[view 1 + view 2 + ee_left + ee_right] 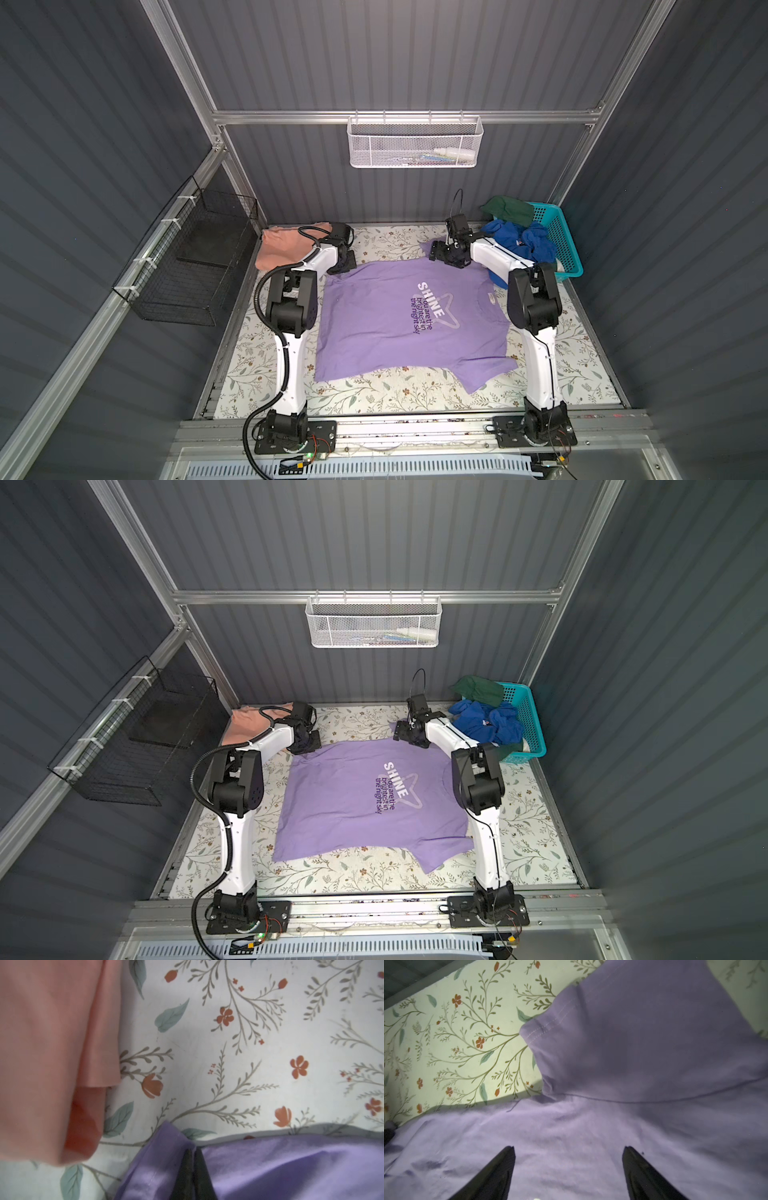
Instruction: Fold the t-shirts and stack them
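**Top views.** In both top views the lavender t-shirt (399,332) lies spread face up at the centre of the floral worktop (374,395). Its collar points to the right of the frame and its hem to the left. The printed lettering runs sideways. The salmon t-shirt (282,247) lies folded at the upper left of the worktop, apart from the lavender one. The left hand (345,266) is down at the upper left corner of the lavender t-shirt. The right hand (435,252) is at its upper right, over the far sleeve (428,248). A turquoise basket (563,245) stands at the upper right of the worktop. It holds a blue garment (521,245) and a green garment (508,210).

**Left wrist view.** The left hand (194,1152) is closed on the lavender t-shirt (291,1167). The hemmed edge is pinched and bunched up around the dark fingers (187,1174). The salmon t-shirt (45,1053) lies near, with bare worktop (249,1053) between the two shirts.

**Right wrist view.** The right hand (569,1150) is open. Its two fingers (500,1172) stand well apart over the body of the lavender t-shirt (571,1126), and no cloth is caught between them. Contact with the cloth cannot be determined. The sleeve (643,1039) lies flat beyond the fingers, and its stitched cuff rests on the worktop (456,1043).
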`<state>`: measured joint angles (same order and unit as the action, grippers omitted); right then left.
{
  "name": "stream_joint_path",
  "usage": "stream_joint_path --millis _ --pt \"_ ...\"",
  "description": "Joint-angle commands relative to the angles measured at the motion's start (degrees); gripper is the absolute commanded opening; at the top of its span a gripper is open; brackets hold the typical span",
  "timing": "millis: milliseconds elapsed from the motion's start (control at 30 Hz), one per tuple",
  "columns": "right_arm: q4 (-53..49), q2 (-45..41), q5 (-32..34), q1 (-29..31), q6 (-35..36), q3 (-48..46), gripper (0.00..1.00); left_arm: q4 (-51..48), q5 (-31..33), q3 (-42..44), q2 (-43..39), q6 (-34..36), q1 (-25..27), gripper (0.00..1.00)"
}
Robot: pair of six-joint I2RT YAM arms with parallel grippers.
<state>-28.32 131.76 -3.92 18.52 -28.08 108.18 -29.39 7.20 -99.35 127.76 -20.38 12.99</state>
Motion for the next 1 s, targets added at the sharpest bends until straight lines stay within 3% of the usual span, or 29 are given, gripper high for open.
stream_joint_path --millis 0,267,600,967 --pt "-5.78 4.9 5.96 1.01 0.4 6.88 0.82 2.95 -3.62 2.74 -3.89 -2.26 0.76 0.0" --pt "-17.9 16.83 11.39 1.52 0.88 26.96 0.8 4.49 -8.22 4.08 -4.22 -3.44 0.98 0.0" --pt "-19.51 19.63 14.6 1.08 2.22 32.35 0.76 4.75 -9.29 2.62 -4.88 -2.3 0.98 0.0" --pt "-22.64 22.13 8.41 0.25 3.64 35.0 0.68 6.84 -14.93 4.94 -6.16 -4.64 0.98 0.0"
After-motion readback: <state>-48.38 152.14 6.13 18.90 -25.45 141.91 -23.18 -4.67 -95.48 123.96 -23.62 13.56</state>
